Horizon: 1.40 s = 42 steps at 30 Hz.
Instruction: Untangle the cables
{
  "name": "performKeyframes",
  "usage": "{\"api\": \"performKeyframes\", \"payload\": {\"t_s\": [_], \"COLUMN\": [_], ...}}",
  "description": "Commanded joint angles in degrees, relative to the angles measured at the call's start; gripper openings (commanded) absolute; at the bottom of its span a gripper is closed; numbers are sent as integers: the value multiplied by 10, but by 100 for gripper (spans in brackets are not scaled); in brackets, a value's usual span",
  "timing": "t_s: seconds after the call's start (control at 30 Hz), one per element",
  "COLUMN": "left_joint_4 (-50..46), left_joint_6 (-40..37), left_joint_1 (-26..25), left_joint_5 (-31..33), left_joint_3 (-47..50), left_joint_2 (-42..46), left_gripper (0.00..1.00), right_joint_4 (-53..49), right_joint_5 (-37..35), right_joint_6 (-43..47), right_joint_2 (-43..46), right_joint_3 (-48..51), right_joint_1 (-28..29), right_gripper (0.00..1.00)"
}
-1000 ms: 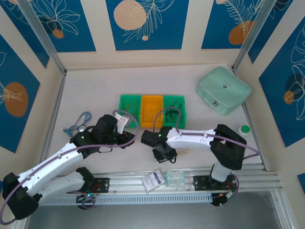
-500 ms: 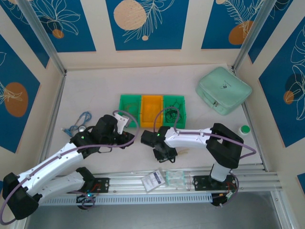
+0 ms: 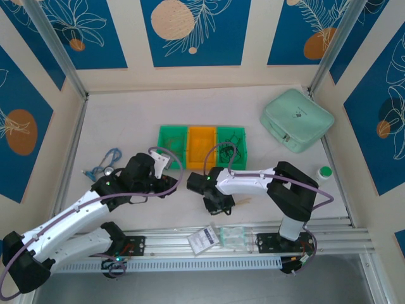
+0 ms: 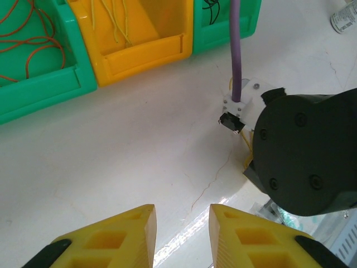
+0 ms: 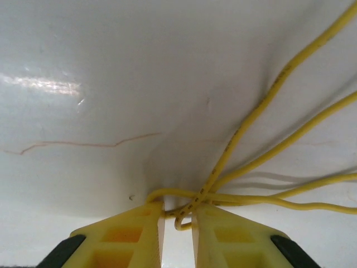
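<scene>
We look along the right gripper (image 5: pixel 177 209), low over the white desk (image 5: pixel 83 56). Its yellow jaws stand only a narrow gap apart. The cables (image 5: pixel 196 196) here are thin yellow strands that fan in from the right, cross in a small knot at the fingertips and drop one loose loop into the gap. The gap is wider than any strand, so we judge nothing is firmly pinched yet. From the other wrist, the left gripper (image 4: pixel 183 215) hovers near, its jaws spread and empty, facing the right arm's dark wrist. Behind, a green bin (image 4: pixel 50 84) holds red wires and an orange bin (image 4: pixel 145 47) yellow ones. These strands look feather-light, limp and smooth-coated; they will likely slide through a loose pinch and drag their neighbours along. The best hold seems to be on one strand just beside the crossing, with a slow pull away from the knot.
</scene>
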<state>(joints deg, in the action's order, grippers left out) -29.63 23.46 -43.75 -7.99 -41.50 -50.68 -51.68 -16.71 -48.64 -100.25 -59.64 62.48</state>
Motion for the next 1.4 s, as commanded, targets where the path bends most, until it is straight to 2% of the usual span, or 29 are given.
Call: {"api": "performKeyframes", "payload": {"t_s": [0.0, 0.17, 0.4, 0.5, 0.73, 0.77, 0.9, 0.97, 1.0, 1.1, 1.13, 1.37], "left_joint_4": [-13, -13, -13, -10, 9, 18, 68, 111, 134, 205, 217, 269], "left_joint_6": [-15, -14, -14, -14, -14, -13, -5, 8, 16, 31, 33, 20], "left_joint_1": [-2, -3, -3, -2, -3, -3, -3, -3, -3, -3, -3, -4], "left_joint_5": [10, 9, 9, 6, -7, -13, -63, -95, -112, -155, -162, -179], "left_joint_3": [-1, 0, 2, 3, 5, 8, 20, 31, 37, 53, 55, 57], "left_joint_2": [8, 7, 8, 7, 7, 7, 2, -2, -5, -11, -12, -21], "left_gripper": [31, 31, 31, 31, 31, 29, 10, 9, 12, 35, 38, 37], "right_joint_4": [2, 12, 19, 29, 59, 59, 61, 74, 88, 132, 145, 172], "right_joint_5": [-3, -3, 0, 24, 134, 145, 183, 210, 234, 308, 330, 463], "right_joint_6": [4, 9, 29, 44, 70, 72, 74, 73, 72, 62, 59, 57], "right_joint_2": [-13, -20, 6, 51, 209, 232, 301, 327, 340, 372, 382, 421], "right_joint_3": [9, 18, 27, 36, 47, 47, 45, 49, 54, 69, 73, 74], "right_joint_1": [-3, -10, -15, -27, -74, -82, -107, -121, -132, -160, -168, -232], "right_gripper": [21, 17, 1, 0, 0, 0, 0, 0, 0, 0, 0, 0]}}
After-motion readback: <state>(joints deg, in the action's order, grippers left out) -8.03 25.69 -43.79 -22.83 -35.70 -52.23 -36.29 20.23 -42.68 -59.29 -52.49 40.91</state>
